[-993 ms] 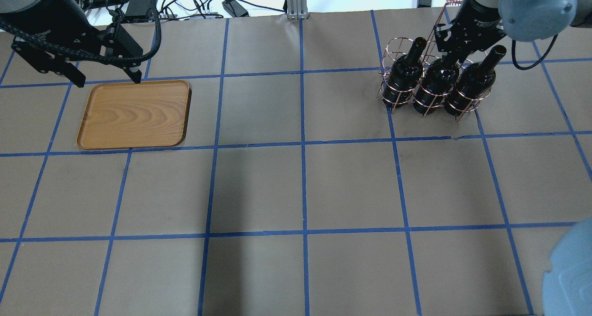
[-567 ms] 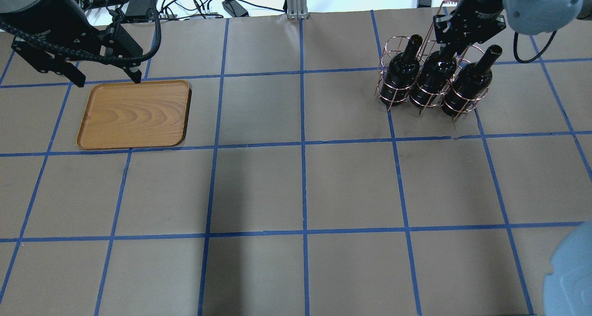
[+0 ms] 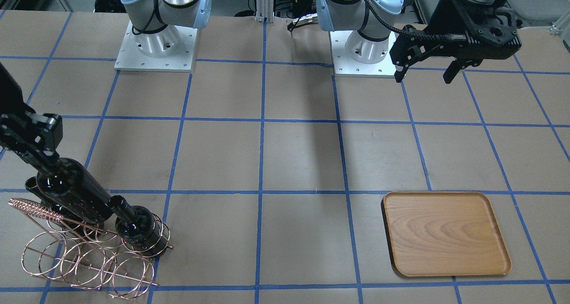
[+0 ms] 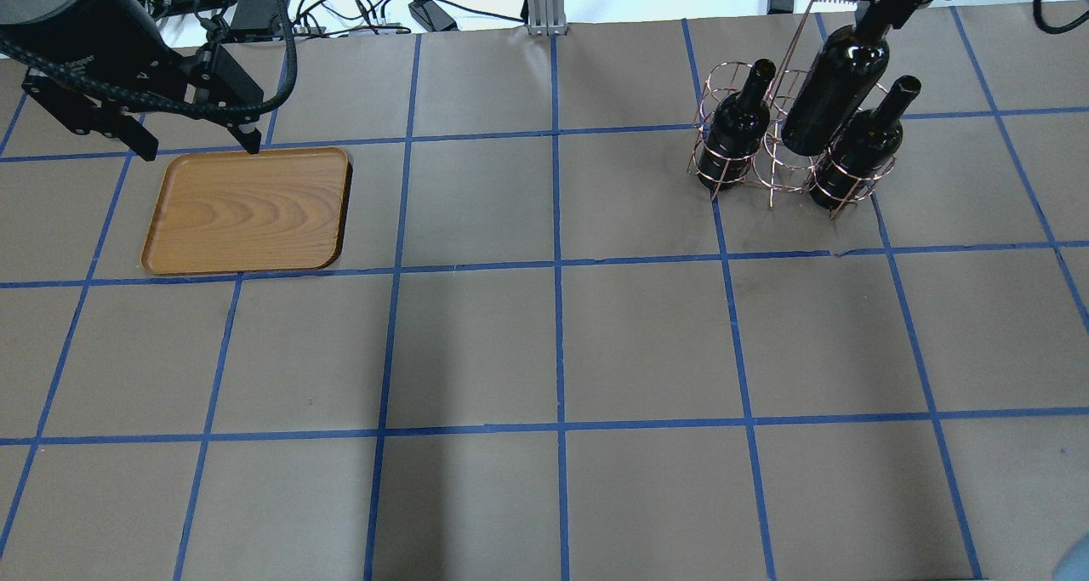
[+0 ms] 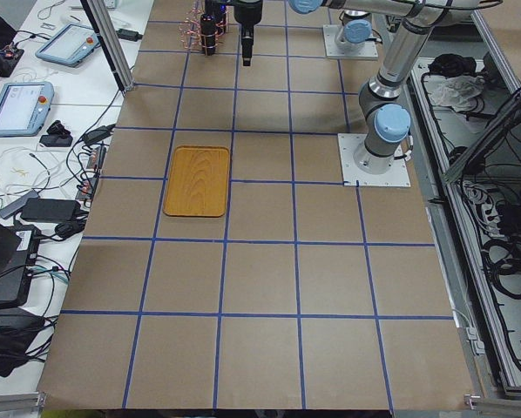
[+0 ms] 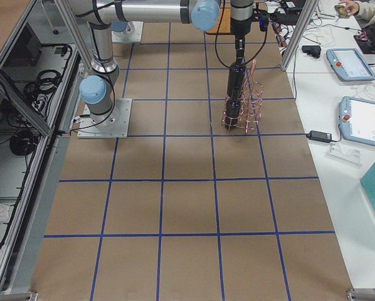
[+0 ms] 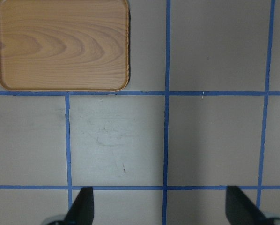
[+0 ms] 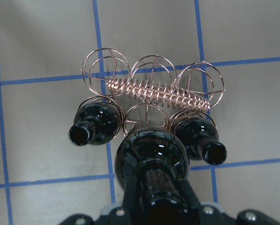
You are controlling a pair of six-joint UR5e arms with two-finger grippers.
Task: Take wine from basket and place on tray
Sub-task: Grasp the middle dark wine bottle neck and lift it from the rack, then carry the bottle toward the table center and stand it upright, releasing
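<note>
Brown paper crossed by blue tape lines covers the bench, and a tangle of cables lies past its far edge. My right jaws are pinching the neck of the wine bottle. The bottle hangs straight below them, neck up, with its dark shoulders filling the lower middle of my right wrist view. It is higher than the two other bottles, and its base is over the middle ring of the basket. Whether the base is fully out of that ring I cannot tell.

The basket stands on the bench on my right, toward the far side, and its twisted handle runs along its middle. The other bottles stand upright in the end rings of the row nearer my base, one on either side of the bottle I hold. Both have open necks. Seen from across the bench, the held bottle partly covers one of them.

My left jaws are spread wide. Their fingertips are well apart, with only bare paper and tape showing between them, and they hang high above the bench. The tray lies flat on the bench on my left, well apart from the basket and from the wine bottle. It shows in the upper left corner of my left wrist view, ahead of the fingertips.
</note>
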